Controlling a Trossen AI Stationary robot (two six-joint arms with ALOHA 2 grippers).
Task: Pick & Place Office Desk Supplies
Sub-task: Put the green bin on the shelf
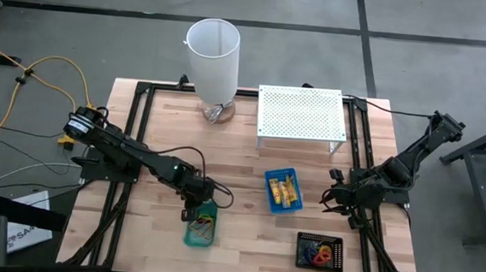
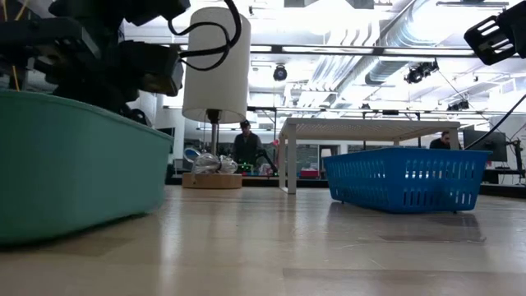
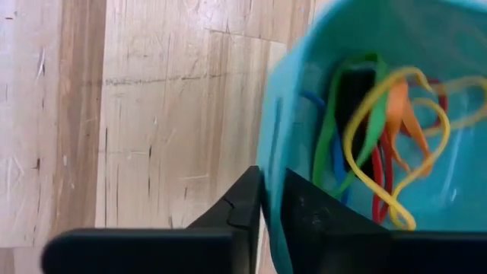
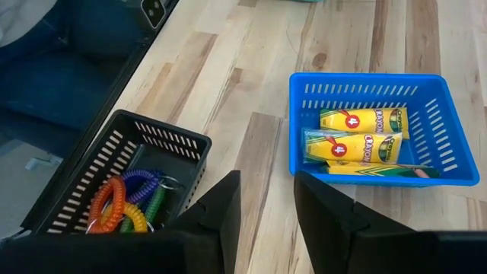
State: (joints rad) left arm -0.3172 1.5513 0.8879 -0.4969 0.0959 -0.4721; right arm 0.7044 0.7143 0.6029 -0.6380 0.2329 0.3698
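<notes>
A green tray (image 1: 201,226) stands on the wooden table near its front edge and holds several coloured rubber bands (image 3: 380,144). My left gripper (image 3: 272,179) is shut on this tray's rim at the tray's far end (image 1: 197,203). To the right, a blue tray (image 4: 373,129) holds yellow crayon packets (image 4: 358,133). A black tray (image 4: 114,183) holds coiled loops (image 4: 125,205). My right gripper (image 4: 266,198) hangs open above the bare table between the black and blue trays and touches nothing. My left gripper pinches the green tray's thin wall (image 3: 268,152) at the rim, one finger inside the tray and one outside. The fingers come from above, slanting down. In the low view the tray's bottom (image 2: 74,234) sits on the table.
A tall white cylinder (image 1: 213,52) on a wooden base and a white perforated shelf (image 1: 300,113) stand at the table's far side. Black frame rails run along both table sides. People show in the room behind the table.
</notes>
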